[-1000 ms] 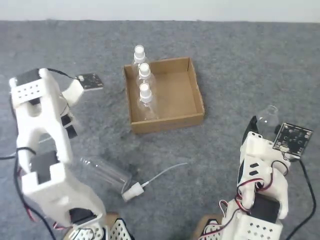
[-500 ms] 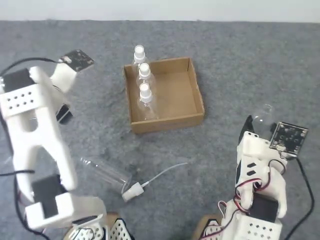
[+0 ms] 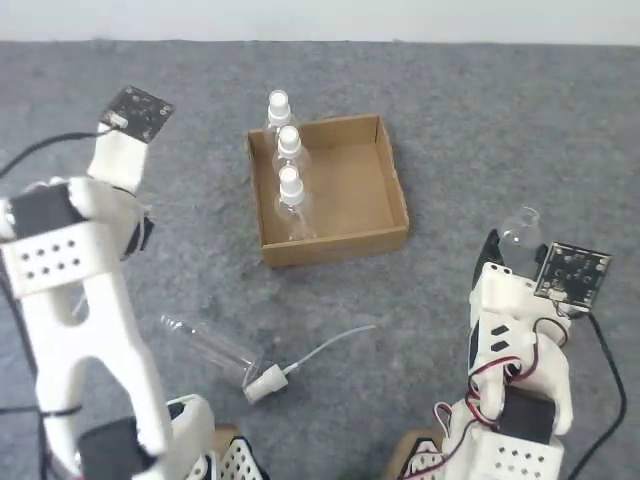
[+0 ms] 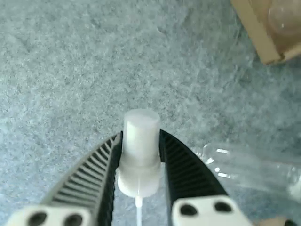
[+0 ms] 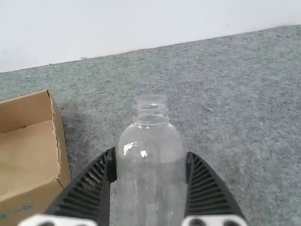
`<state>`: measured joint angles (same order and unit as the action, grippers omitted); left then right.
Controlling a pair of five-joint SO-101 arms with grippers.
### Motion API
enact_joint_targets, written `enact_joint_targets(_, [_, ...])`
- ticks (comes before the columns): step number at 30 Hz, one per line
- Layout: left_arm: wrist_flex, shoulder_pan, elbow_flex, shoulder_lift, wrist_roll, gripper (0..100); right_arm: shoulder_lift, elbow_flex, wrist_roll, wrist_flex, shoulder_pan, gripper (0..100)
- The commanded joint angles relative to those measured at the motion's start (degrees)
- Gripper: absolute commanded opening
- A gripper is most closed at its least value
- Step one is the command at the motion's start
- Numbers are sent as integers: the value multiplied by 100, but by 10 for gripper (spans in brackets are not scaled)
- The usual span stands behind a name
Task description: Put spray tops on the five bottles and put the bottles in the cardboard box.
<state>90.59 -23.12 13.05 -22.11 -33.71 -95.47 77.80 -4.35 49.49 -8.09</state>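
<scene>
Left wrist view shows the left gripper (image 4: 140,141) closed around a white spray top (image 4: 139,149). The two fingers press on its sides, and the thin tube of the top hangs down between them. Under it is grey carpet (image 4: 70,56). A clear lying bottle (image 4: 254,165) is on the carpet near the gripper, and one corner of the cardboard box (image 4: 256,35) is farther away.

In the right wrist view the right gripper (image 5: 150,162) is closed on an open bottle (image 5: 149,141). The fingers hold its body on both sides, and its neck points away from the gripper with no top on it. The box (image 5: 28,141) is beside it, not touching.

From the high view, the box (image 3: 385,190) sits in the middle of the carpet. Three capped bottles (image 3: 290,190) are in a row along one wall inside it; I cannot tell if they stand or lie. The lying bottle (image 3: 210,340) has no top. A loose spray top (image 3: 265,383) with a long tube lies just beside its base. The open bottle (image 3: 522,228) is well apart from the box, at the right arm.
</scene>
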Motion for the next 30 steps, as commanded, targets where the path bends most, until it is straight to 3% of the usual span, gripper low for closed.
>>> enact_joint_targets(1, [-580,123,514,-853,677,15,-92,-88,-53,-136,330,43])
enact_joint_targets(12, [-1301,149,1226,-1688,2075,15,-92,-105,-70,-145,444,43])
enact_joint_targets(17, [-1319,404,1270,-1741,2664,14,-101,-105,-70,-136,760,43])
enact_joint_targets(30, [-1705,914,1455,-2242,4378,13,-101,-141,-26,-136,752,9])
